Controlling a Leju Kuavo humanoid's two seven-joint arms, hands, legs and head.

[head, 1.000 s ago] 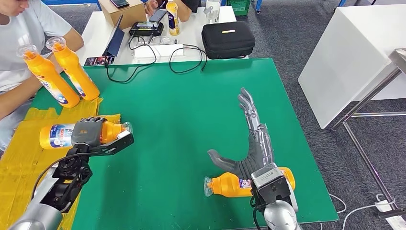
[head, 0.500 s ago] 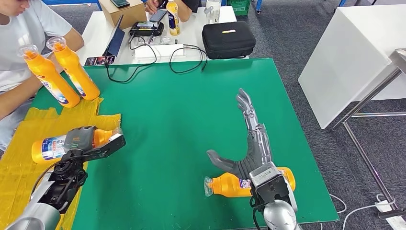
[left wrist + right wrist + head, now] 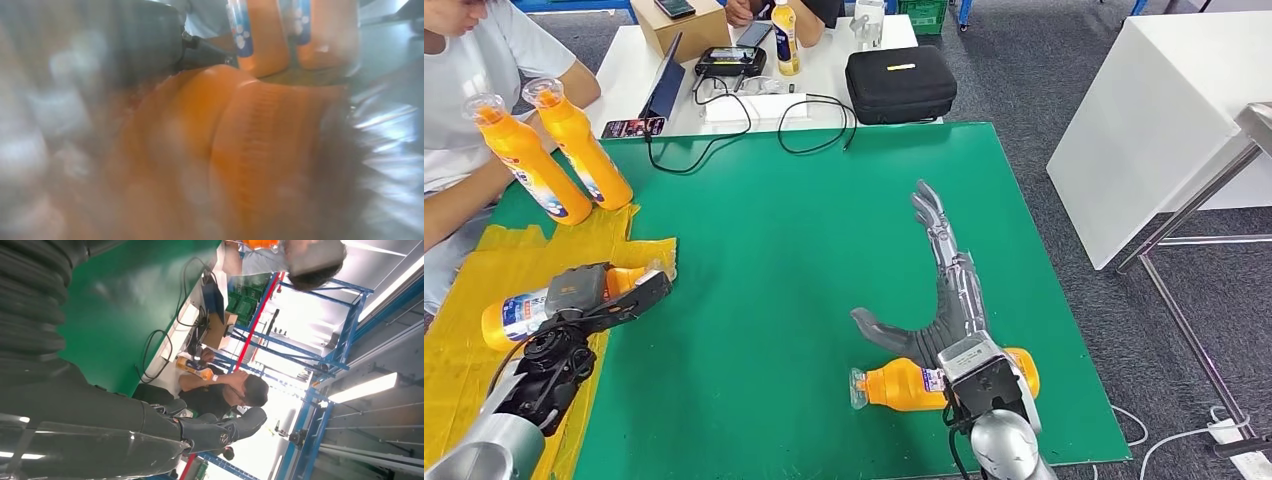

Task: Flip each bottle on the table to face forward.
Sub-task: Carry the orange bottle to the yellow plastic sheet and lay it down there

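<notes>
Lower and further toward the table's left edge than a second ago, the left hand has carried its orange bottle down over the yellow sheet, while the right hand has barely shifted. From the head view, the left hand is wrapped around the middle of that bottle, which lies on its side with the cap end toward the green mat; the right hand hovers with fingers stretched out and spread, holding nothing, just above a second bottle lying on its side near the mat's front edge. Two more bottles stand tilted at the far left, beside a seated person. The left wrist view is badly blurred, showing orange plastic close against the lens (consistent with a grasp, though the fingers themselves cannot be made out). The right wrist view shows dark extended fingers with nothing between them. The step in hand looks like setting down the left bottle on the yellow sheet; next, that hand would need to release it cleanly without rolling it, and the right hand would have to lower and close on the bottle beneath it.
</notes>
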